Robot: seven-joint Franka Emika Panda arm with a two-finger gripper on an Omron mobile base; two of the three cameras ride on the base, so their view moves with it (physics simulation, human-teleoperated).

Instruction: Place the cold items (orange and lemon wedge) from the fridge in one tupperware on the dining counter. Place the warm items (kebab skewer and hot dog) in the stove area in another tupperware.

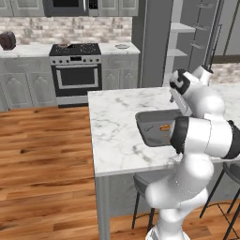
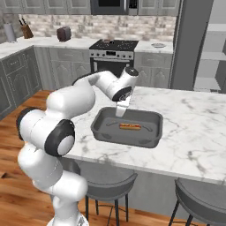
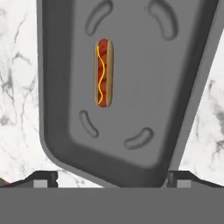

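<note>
- The hot dog (image 3: 103, 72) lies flat on the floor of the dark grey tupperware (image 2: 152, 130), lengthwise along the tray and a little to one side of its middle, touching no wall. It looks set down there as 1 of the 2 warm items.
- The gripper (image 2: 120, 111) hangs above the tray near its stove-side rim, and its jaws stand wide apart with nothing between them. In the hand view the 2 fingertips (image 3: 43, 178) sit far to either side, the tray showing in the gap.
- The tray rests on the dining counter (image 1: 115, 136), well in from the edge above the stools (image 2: 103, 178) and nearer the end that faces the stove (image 1: 75, 68).
- The raised rim runs all round, so I judge the sausage cannot roll out.
- Bare tray floor lies on both sides of the hot dog, room enough for a second item.
- Above the tray the way is open, so a straight lift looks safe for the arm.
- Marble lies bare round the tray on every visible side.
- The fridge (image 1: 187, 37) stands open past the counter's far end, its pale shelves showing; no kebab skewer, orange or lemon wedge can be made out.
</note>
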